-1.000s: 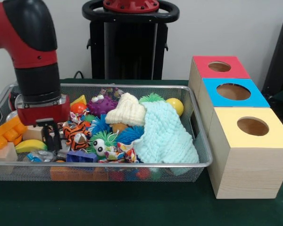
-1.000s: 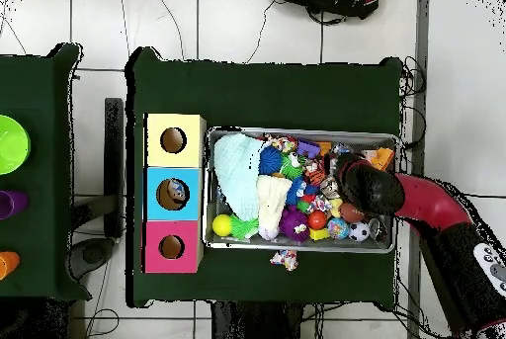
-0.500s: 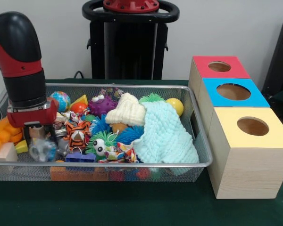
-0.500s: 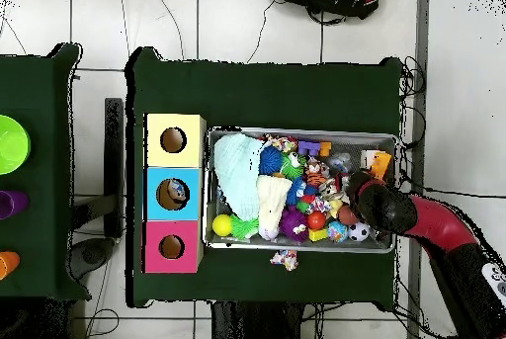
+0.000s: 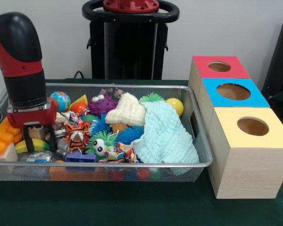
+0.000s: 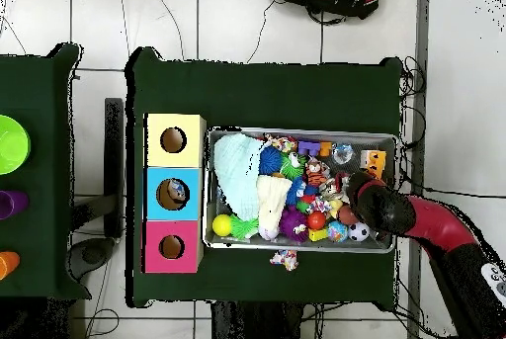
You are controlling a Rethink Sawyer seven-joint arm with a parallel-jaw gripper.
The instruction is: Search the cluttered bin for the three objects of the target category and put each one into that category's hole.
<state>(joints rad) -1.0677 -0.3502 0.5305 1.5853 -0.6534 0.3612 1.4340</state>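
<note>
The wire mesh bin (image 5: 108, 164) is full of toys. My gripper (image 5: 39, 147) hangs open over its left end in the front view, fingers (image 5: 52, 139) spread and empty. A small clear wrinkled bottle (image 5: 37, 157) lies in the bin just below the fingertips, near the front rim. It also shows in the overhead view (image 6: 343, 153) by the bin's (image 6: 296, 132) top right corner. There the arm (image 6: 380, 207) hides the gripper. The blue-topped box's hole (image 5: 233, 91) is at the right, far from the gripper. From overhead, something shows inside the hole (image 6: 171, 194). No other bottles show.
A pale blue cloth (image 5: 165, 134) and a cream knit cloth (image 5: 127, 110) cover the bin's right half. Spiky balls, a tiger toy (image 5: 77, 134) and orange blocks (image 5: 2, 136) crowd the left. Red-topped (image 5: 219, 67) and yellow-topped (image 5: 252, 126) boxes flank the blue one. A small toy (image 6: 285, 259) lies outside the bin.
Half a second ago the gripper held the clear bottle between its fingers. Now the fingers are spread and the bottle lies in the bin below them. The arm has barely moved since.
</note>
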